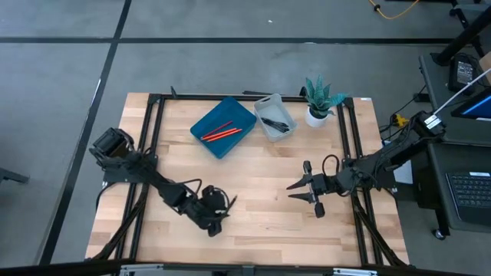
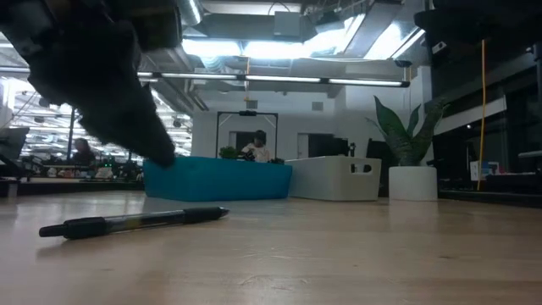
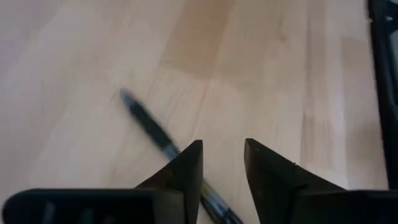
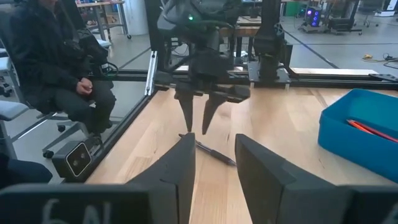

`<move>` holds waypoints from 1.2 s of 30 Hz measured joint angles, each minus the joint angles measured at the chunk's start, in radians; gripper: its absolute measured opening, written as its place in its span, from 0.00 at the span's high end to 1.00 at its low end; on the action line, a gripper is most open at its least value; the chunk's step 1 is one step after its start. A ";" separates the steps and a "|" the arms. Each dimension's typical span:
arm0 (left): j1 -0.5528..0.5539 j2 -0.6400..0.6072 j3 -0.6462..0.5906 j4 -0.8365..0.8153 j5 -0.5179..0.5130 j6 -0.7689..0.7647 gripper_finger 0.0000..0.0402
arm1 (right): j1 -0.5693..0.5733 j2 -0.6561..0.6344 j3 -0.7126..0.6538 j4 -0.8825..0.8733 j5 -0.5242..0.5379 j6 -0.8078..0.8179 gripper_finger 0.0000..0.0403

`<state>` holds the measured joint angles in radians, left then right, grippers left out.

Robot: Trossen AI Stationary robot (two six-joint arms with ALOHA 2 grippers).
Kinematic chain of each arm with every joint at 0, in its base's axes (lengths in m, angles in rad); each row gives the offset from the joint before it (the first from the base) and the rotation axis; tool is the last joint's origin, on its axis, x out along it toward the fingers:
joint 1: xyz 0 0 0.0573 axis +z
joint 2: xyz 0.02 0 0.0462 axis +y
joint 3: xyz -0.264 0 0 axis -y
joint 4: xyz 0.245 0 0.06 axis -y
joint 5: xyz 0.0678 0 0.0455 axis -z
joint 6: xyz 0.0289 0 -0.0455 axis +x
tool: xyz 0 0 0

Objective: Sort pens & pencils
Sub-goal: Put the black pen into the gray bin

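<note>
A black pen [image 2: 135, 222] lies flat on the wooden table near its front edge, and shows as well in the left wrist view [image 3: 149, 127] and the right wrist view [image 4: 211, 152]. My left gripper [image 3: 224, 155] hangs open just above the pen [image 4: 198, 127], pointing slantwise down and clear of it. My right gripper [image 1: 305, 195] stands open over the table's right half, facing the left one, with nothing between its fingers. Three red pencils [image 1: 221, 132] lie in a blue tray [image 1: 234, 111]. Black pens [image 1: 278, 123] lie in a pale bin [image 1: 265, 103].
A potted plant [image 1: 321, 100] stands at the far right corner beside the bin. A black frame [image 1: 153, 123] runs along the table's edges. In the right wrist view a person [image 4: 56, 68] sits beyond the table's left side. Bare wood lies between the grippers.
</note>
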<state>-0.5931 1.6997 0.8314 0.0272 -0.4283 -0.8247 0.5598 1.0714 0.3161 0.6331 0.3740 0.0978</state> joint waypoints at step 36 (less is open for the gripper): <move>0.111 0.143 0.008 -0.011 0.271 -0.142 0.71 | 0.000 0.000 0.000 -0.018 -0.009 -0.006 0.71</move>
<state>-0.4819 1.8423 0.8398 0.0159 -0.1576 -0.9665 0.5594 1.0714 0.3159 0.6153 0.3653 0.0914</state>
